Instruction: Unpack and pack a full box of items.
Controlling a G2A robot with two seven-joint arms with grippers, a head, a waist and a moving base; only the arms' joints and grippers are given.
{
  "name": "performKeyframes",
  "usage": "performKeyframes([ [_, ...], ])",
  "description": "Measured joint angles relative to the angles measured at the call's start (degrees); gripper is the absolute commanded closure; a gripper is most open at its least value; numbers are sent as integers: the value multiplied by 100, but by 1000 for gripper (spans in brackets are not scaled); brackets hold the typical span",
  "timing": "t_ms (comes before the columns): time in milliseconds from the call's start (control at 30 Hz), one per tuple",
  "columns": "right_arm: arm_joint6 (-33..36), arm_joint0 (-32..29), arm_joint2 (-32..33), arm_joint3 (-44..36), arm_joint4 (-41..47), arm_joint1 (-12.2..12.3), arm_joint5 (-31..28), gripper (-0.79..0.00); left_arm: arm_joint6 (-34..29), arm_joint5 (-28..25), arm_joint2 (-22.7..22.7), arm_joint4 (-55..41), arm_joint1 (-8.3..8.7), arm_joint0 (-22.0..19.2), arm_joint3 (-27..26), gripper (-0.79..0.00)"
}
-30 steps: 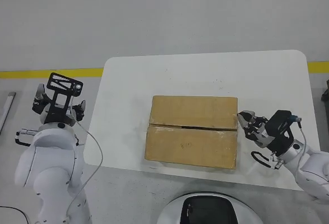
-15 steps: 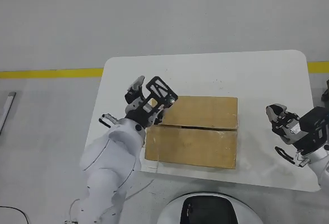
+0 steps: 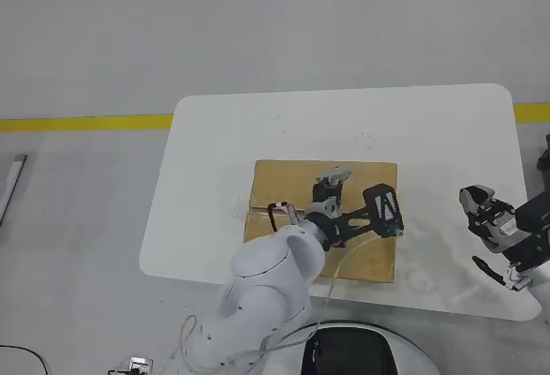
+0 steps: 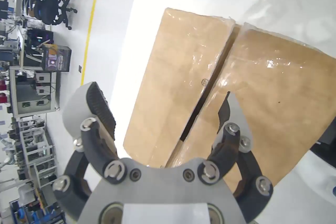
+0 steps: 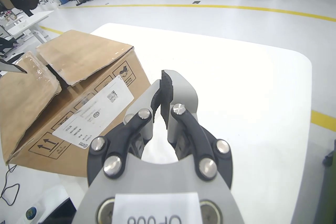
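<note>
Early going here: the box (image 3: 284,180) sat in the middle of the table (image 3: 209,141), both flaps (image 4: 183,57) down along a slightly gaping seam (image 4: 219,62). Nothing was out yet, so by my read all the unpacking and repacking was left. The left gripper (image 4: 159,93) hung over that seam, jaws spread wide and empty, having swung in from the box's far left corner. The right gripper (image 5: 164,88), jaws pressed together, had backed away from the box's end toward the table's right edge.

Overhead camera straight down on the table (image 3: 209,187); both wrist cameras close, seemingly oblique, on the shared box (image 4: 168,72)
</note>
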Motion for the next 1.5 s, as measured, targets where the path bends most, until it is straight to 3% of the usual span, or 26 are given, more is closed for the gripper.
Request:
performKeyframes([
  [400, -11, -51, 12, 8, -35, -22, 13, 0, 458, -290, 111, 1270, 46, -101, 611, -785],
  [633, 7, -42, -30, 5, -68, -34, 31, 0, 1078, -22, 221, 2093, 48, -174, 841, -763],
  [667, 14, -38, -35, 8, -68, -36, 34, 0, 1205, 21, 253, 2269, 46, -216, 915, -520],
  [700, 18, -35, -38, 11, -69, -38, 36, 0, 1287, 82, 263, 2387, 44, -235, 989, 0],
  [1067, -16, -19, 44, -7, -61, -55, 112, 0, 2355, 340, 434, 3033, -25, -433, 1431, 0],
  [1167, -23, -27, 34, 17, -70, -61, 120, 0, 2593, 205, 479, 3147, -33, -468, 1490, 0],
  [1500, -9, -5, 91, 14, -44, -75, 159, 0, 3269, 31, 498, 3072, -100, -519, 1268, 0],
])
